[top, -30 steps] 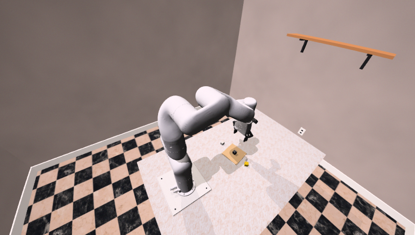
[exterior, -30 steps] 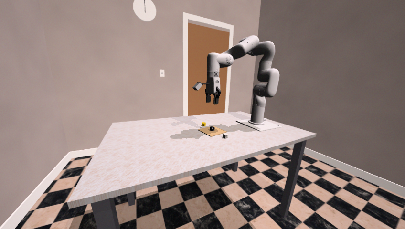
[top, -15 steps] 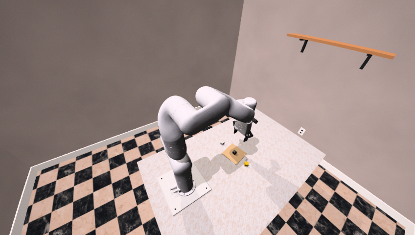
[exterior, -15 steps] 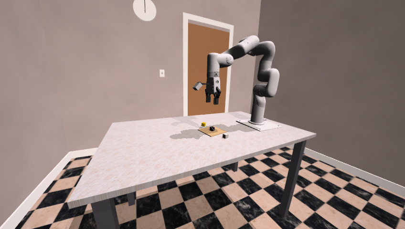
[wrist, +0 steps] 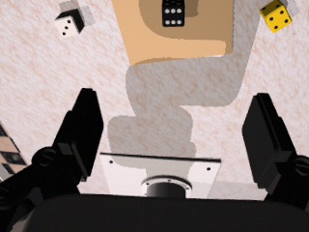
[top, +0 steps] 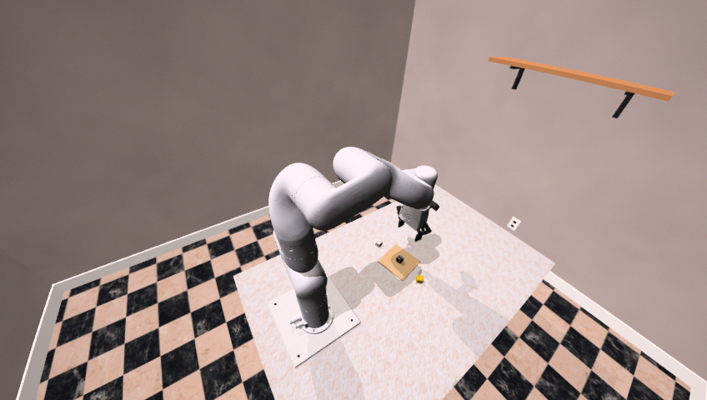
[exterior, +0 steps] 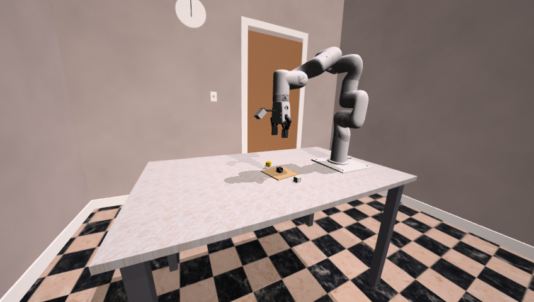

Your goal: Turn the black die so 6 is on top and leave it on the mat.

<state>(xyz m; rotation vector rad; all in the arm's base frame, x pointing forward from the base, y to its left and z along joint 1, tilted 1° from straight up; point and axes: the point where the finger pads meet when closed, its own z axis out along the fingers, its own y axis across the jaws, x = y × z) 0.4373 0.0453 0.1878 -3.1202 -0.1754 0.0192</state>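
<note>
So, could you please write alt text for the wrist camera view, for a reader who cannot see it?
Looking down between the open gripper, a black die showing six pips lies on a tan mat. A white die lies on the table to the mat's left and a yellow die to its right.

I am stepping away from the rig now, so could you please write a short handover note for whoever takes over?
Pincer: open and holding nothing, hanging high above the table, right above the mat.
Black die: flat on the tan mat, well inside its edges, six pips facing the wrist camera.
White die and yellow die: on the table on opposite sides of the mat, apart from it and from each other.
Done: six appears to be on top, die released.
Left: probably nothing but confirming that everything lies still.
</note>
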